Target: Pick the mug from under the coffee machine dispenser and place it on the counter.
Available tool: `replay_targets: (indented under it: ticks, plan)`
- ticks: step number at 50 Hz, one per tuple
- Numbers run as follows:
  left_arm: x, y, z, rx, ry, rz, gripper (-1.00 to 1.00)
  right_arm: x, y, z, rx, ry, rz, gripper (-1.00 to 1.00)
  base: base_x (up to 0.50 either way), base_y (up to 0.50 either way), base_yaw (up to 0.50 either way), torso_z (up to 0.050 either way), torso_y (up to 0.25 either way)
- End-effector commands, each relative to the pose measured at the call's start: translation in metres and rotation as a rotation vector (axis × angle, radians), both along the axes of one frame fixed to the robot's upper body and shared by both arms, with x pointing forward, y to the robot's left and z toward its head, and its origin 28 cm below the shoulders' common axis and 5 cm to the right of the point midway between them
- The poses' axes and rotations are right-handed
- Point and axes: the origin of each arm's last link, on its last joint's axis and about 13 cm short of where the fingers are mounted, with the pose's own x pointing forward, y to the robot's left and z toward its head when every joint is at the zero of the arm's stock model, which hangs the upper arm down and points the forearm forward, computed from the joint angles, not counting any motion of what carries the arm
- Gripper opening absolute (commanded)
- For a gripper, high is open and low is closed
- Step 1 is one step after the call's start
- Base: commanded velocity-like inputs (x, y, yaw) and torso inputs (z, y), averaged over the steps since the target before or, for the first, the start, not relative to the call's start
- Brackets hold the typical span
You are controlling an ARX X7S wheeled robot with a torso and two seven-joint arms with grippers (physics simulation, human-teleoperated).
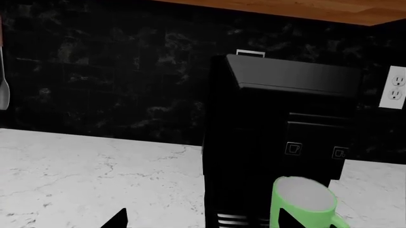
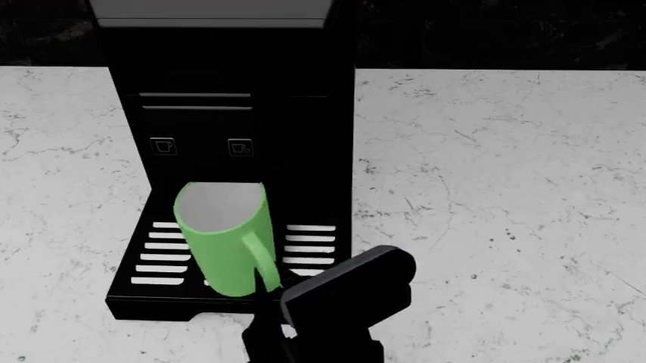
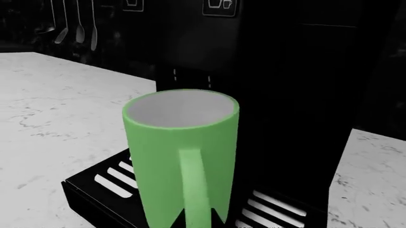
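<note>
The light-green mug [image 2: 217,227] stands upright on the white-slotted drip tray [image 2: 302,242] of the black coffee machine [image 2: 232,68], under its cup-icon buttons. Its handle faces my right gripper [image 2: 274,299]. In the right wrist view the gripper [image 3: 196,220] has a fingertip on each side of the handle, touching it, with the mug [image 3: 171,152] filling the view. My left gripper [image 1: 203,221] is open and empty, hovering over the white marble counter [image 1: 95,175] left of the machine [image 1: 279,118]. The mug [image 1: 304,199] shows beyond it.
A dark backsplash runs behind the counter [image 2: 485,189]. A white wall outlet [image 1: 394,88] sits to the right of the machine. Utensils [image 3: 79,23] hang on the wall to its left. A wooden cabinet underside [image 1: 304,7] is overhead.
</note>
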Motion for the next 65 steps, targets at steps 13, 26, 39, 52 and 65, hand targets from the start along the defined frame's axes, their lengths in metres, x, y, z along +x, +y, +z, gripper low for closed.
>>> replay_targets:
  ticks: [13, 26, 39, 52, 65]
  plan:
    - [0.0, 0.0, -0.001, 0.0, 0.002, 0.002, 1.0, -0.023, -0.005, 0.008, 0.045, 0.026, 0.042, -1.0, 0.0, 0.0, 0.0, 0.0, 0.0]
    - [0.0, 0.001, 0.0, 0.003, -0.001, 0.002, 1.0, -0.055, -0.013, 0.022, 0.064, -0.005, 0.075, -1.0, 0.0, 0.0, 0.0, 0.0, 0.0]
    - [-0.001, 0.002, 0.002, -0.003, -0.007, -0.003, 1.0, -0.085, -0.034, 0.016, 0.06, 0.006, 0.014, -1.0, 0.0, 0.0, 0.0, 0.0, 0.001]
    - [0.0, 0.002, 0.003, -0.003, -0.007, -0.001, 1.0, -0.083, -0.057, 0.023, 0.106, -0.048, -0.119, -1.0, 0.0, 0.0, 0.0, 0.0, 0.0]
    - [-0.001, 0.001, 0.001, 0.0, -0.004, 0.003, 1.0, -0.075, -0.076, 0.02, 0.121, -0.088, -0.244, -1.0, 0.0, 0.0, 0.0, 0.0, 0.0]
